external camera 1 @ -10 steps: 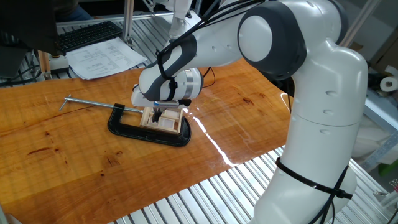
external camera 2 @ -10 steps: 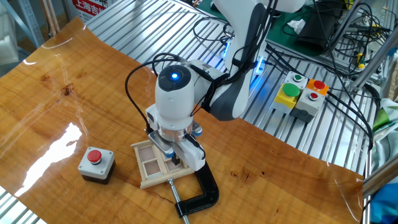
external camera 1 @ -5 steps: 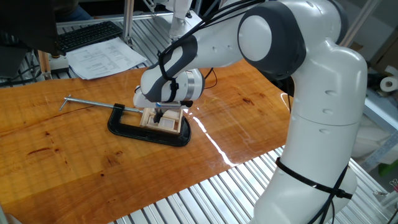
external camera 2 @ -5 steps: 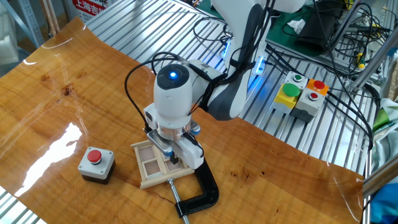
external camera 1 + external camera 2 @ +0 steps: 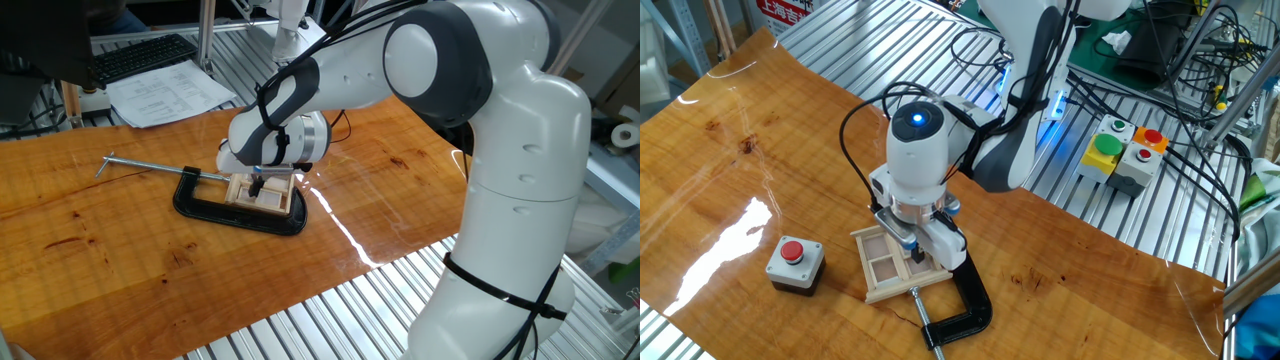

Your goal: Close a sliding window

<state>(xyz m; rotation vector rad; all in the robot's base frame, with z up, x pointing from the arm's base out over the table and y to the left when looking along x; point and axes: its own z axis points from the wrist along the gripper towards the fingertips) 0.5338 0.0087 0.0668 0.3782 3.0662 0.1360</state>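
Observation:
The sliding window (image 5: 883, 264) is a small light wooden frame with pale panes, lying flat on the wooden table and held in a black C-clamp (image 5: 967, 301). It also shows in one fixed view (image 5: 268, 199). My gripper (image 5: 919, 254) points straight down onto the window's right part, its dark fingertips close together and touching the frame or pane there. In one fixed view the gripper (image 5: 258, 183) hides much of the window. Nothing is held between the fingers.
The C-clamp's long metal screw (image 5: 150, 167) sticks out to the left. A grey box with a red button (image 5: 794, 264) sits beside the window. A keyboard (image 5: 140, 56) and papers (image 5: 168, 93) lie at the table's back. A box with coloured buttons (image 5: 1126, 151) sits on the metal rack.
My gripper has crept a little sideways over the window, left in the other fixed view. The window frame and the clamp have stayed put.

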